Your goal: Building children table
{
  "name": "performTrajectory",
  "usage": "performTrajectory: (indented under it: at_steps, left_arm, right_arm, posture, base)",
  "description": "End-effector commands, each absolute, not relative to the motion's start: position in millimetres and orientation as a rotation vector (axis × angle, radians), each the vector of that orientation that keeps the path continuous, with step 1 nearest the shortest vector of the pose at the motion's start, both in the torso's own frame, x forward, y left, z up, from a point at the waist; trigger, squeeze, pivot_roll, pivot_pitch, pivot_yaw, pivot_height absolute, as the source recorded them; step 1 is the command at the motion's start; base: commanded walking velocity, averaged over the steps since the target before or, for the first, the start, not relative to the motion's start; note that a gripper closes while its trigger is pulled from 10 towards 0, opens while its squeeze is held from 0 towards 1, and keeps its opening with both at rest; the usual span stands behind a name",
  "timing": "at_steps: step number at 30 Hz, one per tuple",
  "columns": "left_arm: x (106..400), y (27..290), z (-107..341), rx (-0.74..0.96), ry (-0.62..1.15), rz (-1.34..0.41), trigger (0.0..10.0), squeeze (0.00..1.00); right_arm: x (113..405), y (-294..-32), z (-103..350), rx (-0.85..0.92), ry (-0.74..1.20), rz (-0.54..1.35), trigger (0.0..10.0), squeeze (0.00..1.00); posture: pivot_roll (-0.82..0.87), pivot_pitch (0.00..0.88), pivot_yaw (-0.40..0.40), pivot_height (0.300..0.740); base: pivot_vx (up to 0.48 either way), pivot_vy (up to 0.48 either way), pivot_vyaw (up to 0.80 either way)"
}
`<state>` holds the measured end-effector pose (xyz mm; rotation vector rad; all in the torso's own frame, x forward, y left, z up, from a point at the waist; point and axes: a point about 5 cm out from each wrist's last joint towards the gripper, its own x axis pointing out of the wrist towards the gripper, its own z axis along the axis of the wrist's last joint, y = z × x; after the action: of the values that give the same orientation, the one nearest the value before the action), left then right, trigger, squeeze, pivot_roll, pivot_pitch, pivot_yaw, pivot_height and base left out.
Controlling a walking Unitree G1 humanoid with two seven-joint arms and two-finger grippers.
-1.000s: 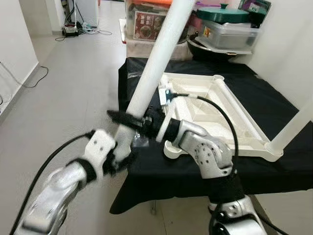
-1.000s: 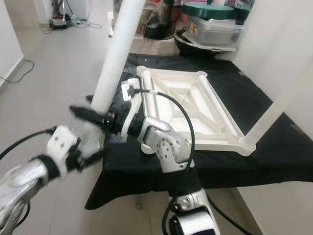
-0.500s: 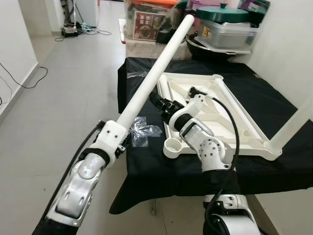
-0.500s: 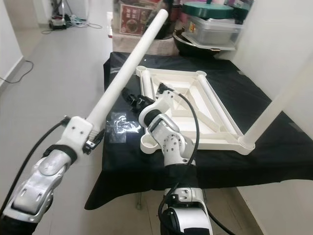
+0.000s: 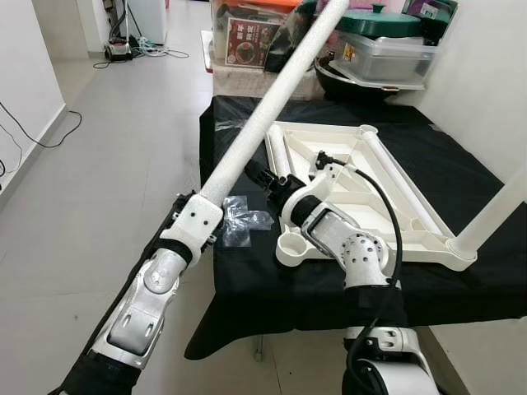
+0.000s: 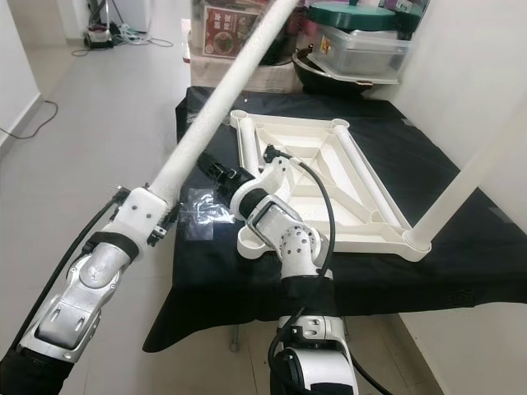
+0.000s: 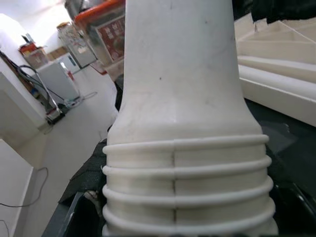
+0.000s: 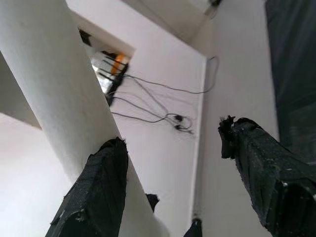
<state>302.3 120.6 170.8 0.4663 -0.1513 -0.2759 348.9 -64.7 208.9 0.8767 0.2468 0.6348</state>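
grey tiled floor, black-draped tabletop [image 5: 461, 164] carrying an upturned white plastic children's table frame [image 5: 346, 164]; storage boxes behind; left pincer [image 5: 198, 220] clamped on the ribbed end of a long white plastic table leg [image 5: 272, 103], raised aslant over the frame; right pincer [image 5: 257, 176] has let go since a second ago, fingers now apart beside the leg; one leg already stands at the frame's near right corner; judgement: single-handed carry, leg next goes to an open socket.
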Motion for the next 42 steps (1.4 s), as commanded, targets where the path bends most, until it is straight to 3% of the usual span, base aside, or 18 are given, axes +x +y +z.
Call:
performTrajectory:
  at_steps: [1,9,19,33,42]
  left_arm:
    - [297.3,108.2,151.4,0.502,-0.085,-0.359,10.0,0.0]
    - [297.7,115.2,150.7,0.505,-0.083,-0.339,10.0,0.0]
    - [294.9,107.9,148.0,0.502,-0.091,-0.362,10.0,0.0]
    - [285.9,94.6,143.8,0.535,-0.108,-0.413,10.0,0.0]
    - [283.3,96.6,138.3,0.542,-0.09,-0.413,10.0,0.0]
  right_arm:
    - [332.1,-31.4,227.8,0.977,0.208,0.871,10.0,0.0]
    - [327.3,-39.9,229.9,0.982,0.178,0.936,10.0,0.0]
    - [325.0,-24.5,224.9,0.961,0.211,0.947,10.0,0.0]
    - [354.4,-15.4,217.3,0.94,0.259,0.786,10.0,0.0]
    - [365.9,-25.2,234.9,0.993,0.208,0.757,10.0,0.0]
  posture:
    - [0.12,0.0,-0.128,0.74]
    - [0.11,0.0,-0.128,0.74]
    - [0.12,0.0,-0.133,0.74]
    - [0.15,0.0,-0.147,0.74]
    - [0.14,0.0,-0.145,0.74]
  base:
    - [0.0,0.0,0.0]
    - [0.0,0.0,0.0]
    - [0.0,0.0,0.0]
    - [0.0,0.0,0.0]
    - [0.0,0.0,0.0]
